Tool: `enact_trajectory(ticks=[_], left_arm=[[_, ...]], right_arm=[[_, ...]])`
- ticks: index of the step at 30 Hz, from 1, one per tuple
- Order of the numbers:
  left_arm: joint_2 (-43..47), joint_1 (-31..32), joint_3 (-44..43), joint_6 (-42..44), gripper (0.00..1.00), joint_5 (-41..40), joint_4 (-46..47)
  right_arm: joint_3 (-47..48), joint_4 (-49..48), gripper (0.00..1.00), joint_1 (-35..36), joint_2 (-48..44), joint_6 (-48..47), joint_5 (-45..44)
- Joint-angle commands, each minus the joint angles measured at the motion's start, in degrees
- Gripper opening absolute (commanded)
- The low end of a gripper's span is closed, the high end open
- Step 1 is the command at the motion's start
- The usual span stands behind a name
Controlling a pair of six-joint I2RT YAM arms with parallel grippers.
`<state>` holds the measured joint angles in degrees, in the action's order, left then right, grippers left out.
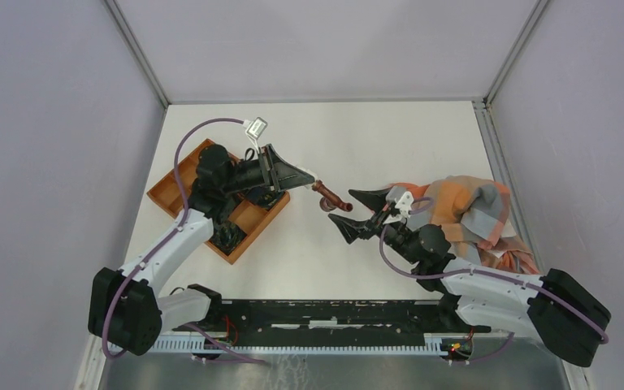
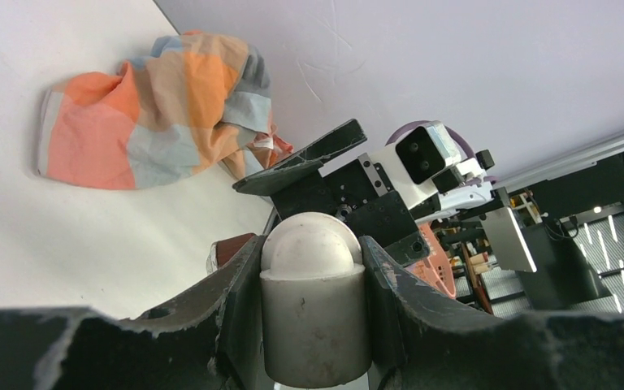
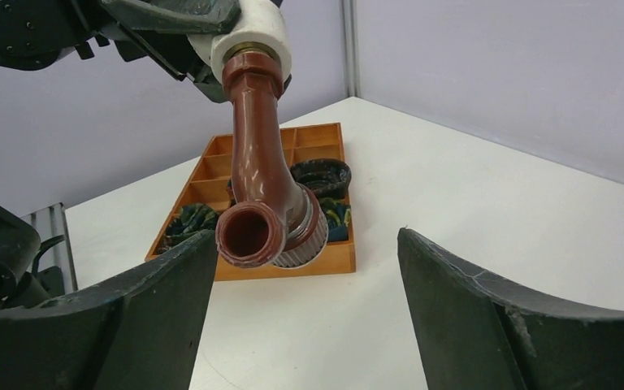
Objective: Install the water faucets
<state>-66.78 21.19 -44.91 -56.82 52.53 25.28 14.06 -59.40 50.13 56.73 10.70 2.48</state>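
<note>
Fingers of the left gripper were clamped hard on the pale end fitting of the faucet, one on each side, so that claw was closed on the part, no doubt about it. The faucet was held up off the table, out past the tray's right-hand corner in the overhead view. Its reddish-brown bent body was pointed away from the left gripper and toward the right gripper.

From the right wrist, the pale fitting was seen at the top. The brown pipe was hung down from it and curved toward the camera, and the open round mouth was faced pretty much straight at the lens. The silvery knob was tucked just behind that mouth. Only its edge could be made out, so any marking on it couldn't be told.

Right gripper jaws were spread wide, nothing pinched between them. The faucet's mouth was placed just beside the tip of the finger at the left of the right wrist view. Whether it was touched there couldn't be told.

Further out, the orange-brown compartment tray was parked on the table under the left arm, with dark ring-shaped bits seen in some compartments. An orange, grey and blue checked cloth was bunched up on the table at the right, beside the right arm.
</note>
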Motion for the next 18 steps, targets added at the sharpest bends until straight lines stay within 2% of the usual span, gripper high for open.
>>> enact_trajectory(ticks=[1,5,7,12,15,18], left_arm=[[1.1,-0.2,0.2,-3.9,0.02,-0.6,4.2],[1.1,-0.3,0.3,-4.2,0.02,-0.8,4.2],[1.2,-0.3,0.5,-4.0,0.02,-0.8,4.2],[2.0,-0.2,1.3,-2.9,0.02,-0.4,4.9],[2.4,-0.2,2.0,-0.9,0.02,-0.4,4.8],[2.3,-0.3,2.2,1.7,0.02,0.5,5.4]], right_arm=[[1.9,-10.3,0.83,0.3,3.6,1.0,1.4],[3.7,-12.3,0.75,0.3,6.5,3.1,3.7],[4.1,-13.6,0.68,0.4,7.6,4.2,4.8],[4.9,-14.1,0.45,0.3,7.8,8.6,8.2],[6.6,-9.1,0.26,0.3,6.5,13.5,10.2],[8.4,-5.2,0.12,0.3,5.9,21.7,12.4]])
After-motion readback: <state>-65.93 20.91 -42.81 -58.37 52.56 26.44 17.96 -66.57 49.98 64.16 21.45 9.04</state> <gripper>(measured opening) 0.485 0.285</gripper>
